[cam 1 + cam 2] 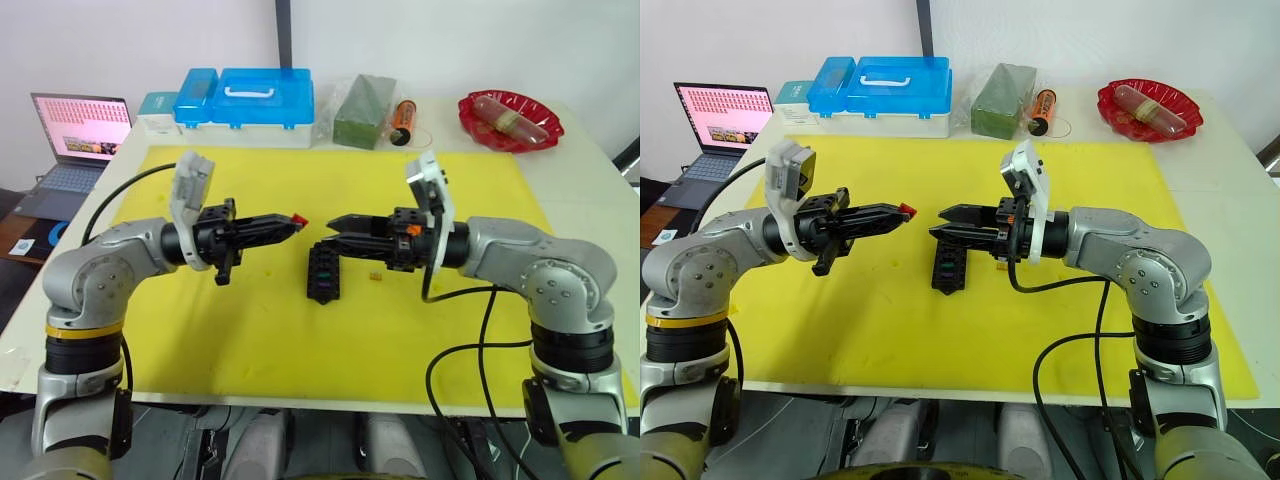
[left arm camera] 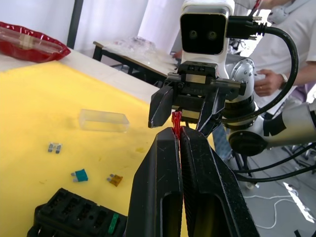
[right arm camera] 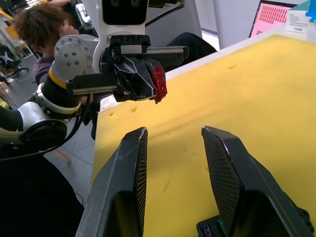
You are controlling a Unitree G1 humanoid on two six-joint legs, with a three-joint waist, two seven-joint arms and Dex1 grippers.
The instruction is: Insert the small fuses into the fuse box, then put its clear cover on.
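My left gripper (image 1: pixel 290 222) is shut on a small red fuse (image 2: pixel 176 121), held in the air above the yellow mat (image 1: pixel 250 330). Facing it a few centimetres away, my right gripper (image 1: pixel 335 224) is open with nothing between its fingers. The black fuse box (image 1: pixel 323 272) lies on the mat just below the right gripper. A green fuse (image 2: pixel 113 222) sits in one of its slots. The clear cover (image 2: pixel 103 120) rests on the mat beyond the box. Loose grey (image 2: pixel 54 147), teal (image 2: pixel 79 175) and tan (image 2: pixel 115 179) fuses lie nearby.
A blue-lidded storage case (image 1: pixel 250 100), a green block (image 1: pixel 362 112), an orange bottle (image 1: pixel 403 120) and a red dish (image 1: pixel 510 118) line the table's far edge. A laptop (image 1: pixel 80 130) stands at far left. People are near me.
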